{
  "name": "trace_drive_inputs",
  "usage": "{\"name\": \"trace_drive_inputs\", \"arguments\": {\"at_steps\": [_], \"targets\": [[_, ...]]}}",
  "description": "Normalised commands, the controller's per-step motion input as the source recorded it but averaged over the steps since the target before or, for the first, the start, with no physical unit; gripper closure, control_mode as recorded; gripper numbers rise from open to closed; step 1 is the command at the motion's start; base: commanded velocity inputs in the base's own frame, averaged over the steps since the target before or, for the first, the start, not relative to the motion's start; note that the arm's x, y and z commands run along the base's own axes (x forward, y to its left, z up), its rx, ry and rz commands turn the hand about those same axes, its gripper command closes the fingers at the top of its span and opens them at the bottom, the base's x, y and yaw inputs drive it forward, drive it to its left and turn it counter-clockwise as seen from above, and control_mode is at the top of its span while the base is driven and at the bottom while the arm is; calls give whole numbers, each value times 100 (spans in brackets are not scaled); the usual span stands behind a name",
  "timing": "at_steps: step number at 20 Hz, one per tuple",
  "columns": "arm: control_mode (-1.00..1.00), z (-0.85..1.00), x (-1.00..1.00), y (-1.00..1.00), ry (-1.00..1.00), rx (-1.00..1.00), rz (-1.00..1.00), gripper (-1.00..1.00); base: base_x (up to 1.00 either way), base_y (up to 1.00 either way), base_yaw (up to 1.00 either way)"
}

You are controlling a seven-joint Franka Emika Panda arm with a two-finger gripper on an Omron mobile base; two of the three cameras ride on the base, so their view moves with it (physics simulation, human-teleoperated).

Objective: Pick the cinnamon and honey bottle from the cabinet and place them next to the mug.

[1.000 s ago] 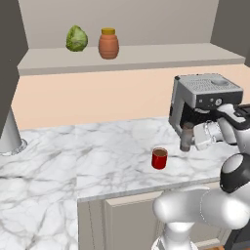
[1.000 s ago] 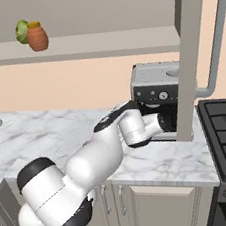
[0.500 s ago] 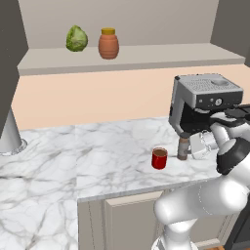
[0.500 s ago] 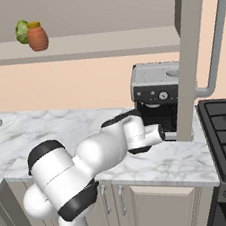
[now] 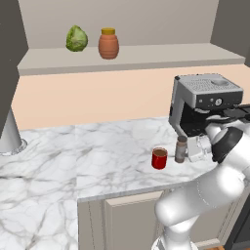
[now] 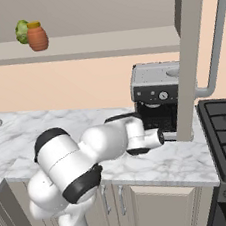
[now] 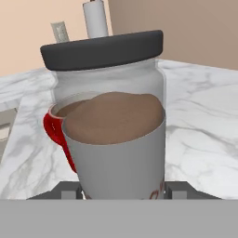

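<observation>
Closest in, the gripper (image 5: 189,150) is clamped on the cinnamon (image 5: 181,149), a slim upright shaker with a dark cap, a clear-looking shoulder and a brown band of powder around its middle; it stands at or just above the marble counter (image 5: 97,156), though whether its base touches I cannot tell. Just beside it, seen through and behind the shaker in the hand view, is the mug (image 7: 56,129), a small glossy red cylinder with a dark inside. The risk here is contact: the two are so near that any sideways drift on release could nudge or tip the light mug, and a tall narrow shaker let go while tilted or not seated could topple on the smooth, hard stone. Behind them sits the boxy grey coffee machine (image 5: 205,102), close enough for the wrist to brush it on the way out. Farthest away, on the plain matte cabinet (image 5: 132,56) shelf, the honey bottle (image 5: 108,44), squat, ribbed and terracotta with a yellow lid, waits beside a leafy green cabbage (image 5: 76,39).
</observation>
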Motion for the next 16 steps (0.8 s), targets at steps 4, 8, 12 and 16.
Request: {"name": "trace_drive_inputs", "arguments": {"at_steps": [4,8,12,16], "targets": [[-100,-4,12,1,0,0,0,100,0,0,0],[-100,-10,0,13,0,0,0,100,0,0,0],[-100,-16,0,17,0,0,0,100,0,0,0],[-100,-12,4,10,0,0,0,100,0,0,0]]}}
